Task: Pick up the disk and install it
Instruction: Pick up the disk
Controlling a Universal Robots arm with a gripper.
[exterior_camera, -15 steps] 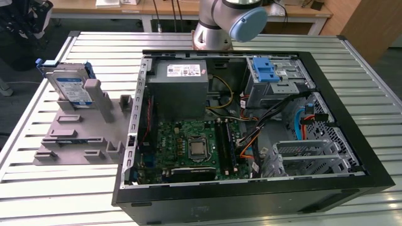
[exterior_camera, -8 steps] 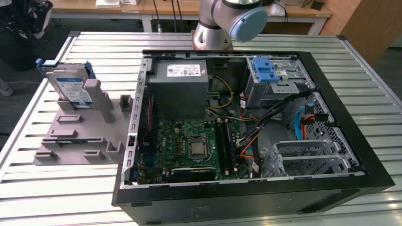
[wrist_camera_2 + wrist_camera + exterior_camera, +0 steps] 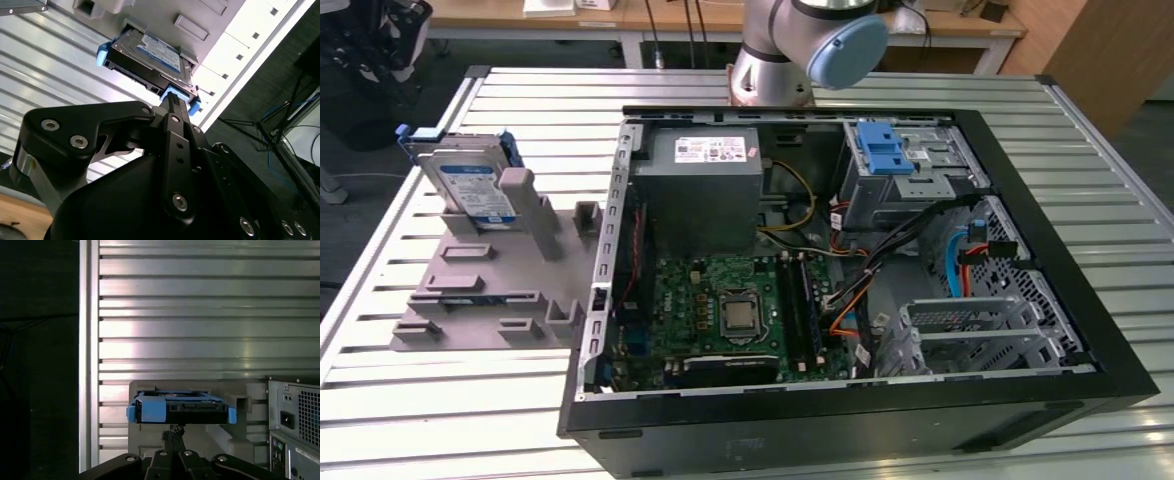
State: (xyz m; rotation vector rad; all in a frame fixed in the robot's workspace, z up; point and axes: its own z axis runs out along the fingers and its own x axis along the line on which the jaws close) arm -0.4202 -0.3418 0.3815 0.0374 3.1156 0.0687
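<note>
- Disk [image 3: 464, 185], case and fixture all rest on your slatted metal tabletop [image 3: 400, 400].
- Open black computer case [image 3: 854, 420] lies at the exterior view's right, its motherboard [image 3: 734, 310] exposed.
- Grey fixture [image 3: 487, 290] sits just beside the case, at the exterior view's left.
- Silver disk, framed in blue plastic, stands propped in that fixture.
- Black gripper [image 3: 172, 97] points at the disk's blue-framed end; its jaws are fully shut.
</note>
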